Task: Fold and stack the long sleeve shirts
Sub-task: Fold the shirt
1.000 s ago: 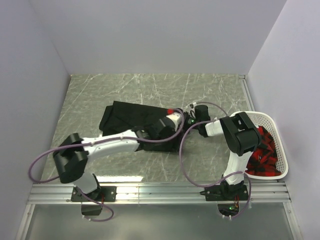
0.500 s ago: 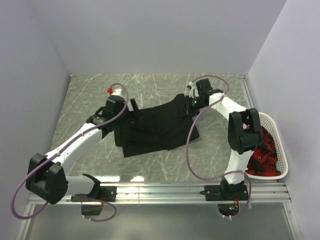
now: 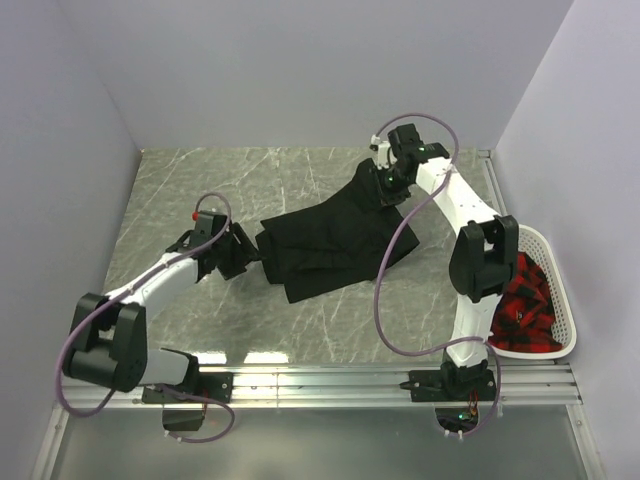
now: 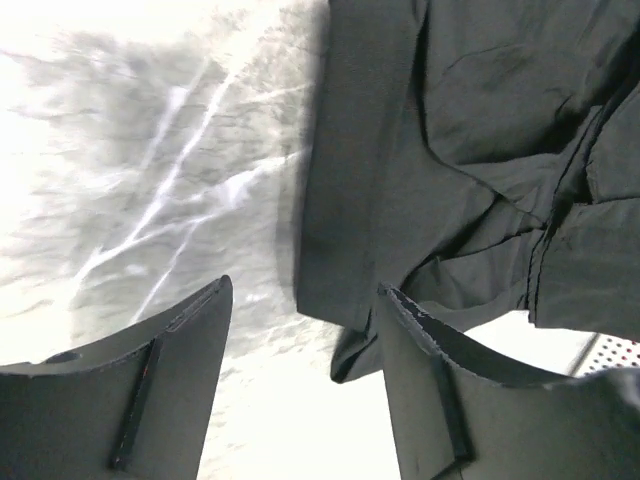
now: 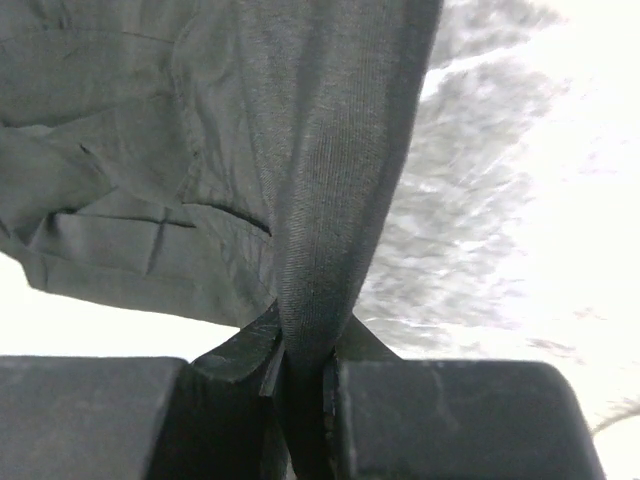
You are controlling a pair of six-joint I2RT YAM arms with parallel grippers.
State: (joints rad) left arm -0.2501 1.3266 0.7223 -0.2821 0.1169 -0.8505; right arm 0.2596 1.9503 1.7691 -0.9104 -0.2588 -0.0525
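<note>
The black shirt (image 3: 330, 240) is lying bunched on the marbled table (image 3: 200, 190), and its folds are overlapping so much that collar, sleeves and buttons are hard to tell apart from above. In both wrist views it is running off the frame edges, so only part of it is showing. At the right, a white lattice basket (image 3: 548, 236) is holding red-and-black plaid cloth (image 3: 522, 312), partly hidden behind the right arm's upper link. That cloth's shape is not readable. The right gripper (image 3: 382, 182) is reaching to the far end of the shirt and is clamping it: in its wrist view a narrow band of dark fabric is passing straight down between the closed fingers, with the rest spreading away over the table toward the left. The left gripper (image 3: 248, 256) is sitting just beside the shirt's left edge with its fingers (image 4: 190, 330) standing apart and nothing between them. The cloth's hem is lying just past the fingertips, and whether one tip is touching it is unclear.
</note>
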